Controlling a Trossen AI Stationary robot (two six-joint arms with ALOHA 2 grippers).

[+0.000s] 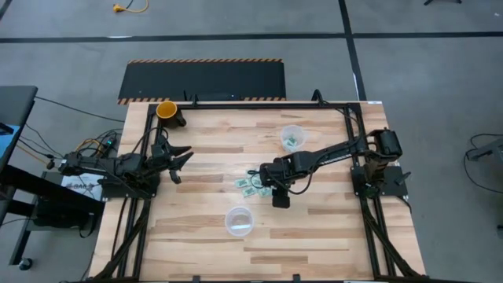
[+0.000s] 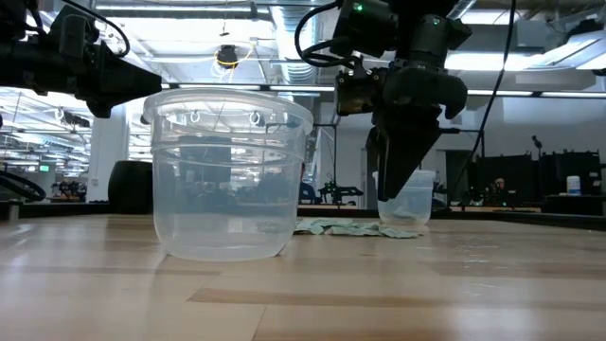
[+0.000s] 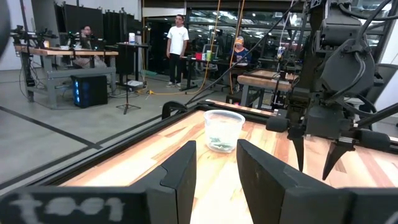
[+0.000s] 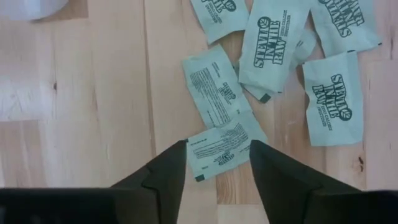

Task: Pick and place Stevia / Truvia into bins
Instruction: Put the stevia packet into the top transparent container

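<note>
Several green-and-white Stevia packets [image 1: 251, 185] lie flat in a loose cluster at the table's middle, some overlapping; they show close up in the right wrist view [image 4: 273, 43]. My right gripper [image 4: 217, 146] hangs above them, open and pointing down. Its fingers stand on either side of the nearest packet [image 4: 219, 149] without touching it. One clear cup [image 1: 292, 137] toward the far edge holds a few packets. The other clear cup [image 1: 239, 221] stands nearer the front and looks empty in the low view [image 2: 227, 175]. My left gripper [image 1: 178, 160] waits open at the table's left.
An orange-yellow cup [image 1: 167, 110] stands at the far left corner. Bare wood lies between the packets and the near cup. People [image 3: 178, 43] stand and sit in the room beyond the table. In the left wrist view the far cup [image 3: 224, 129] sits ahead, with my right arm beside it.
</note>
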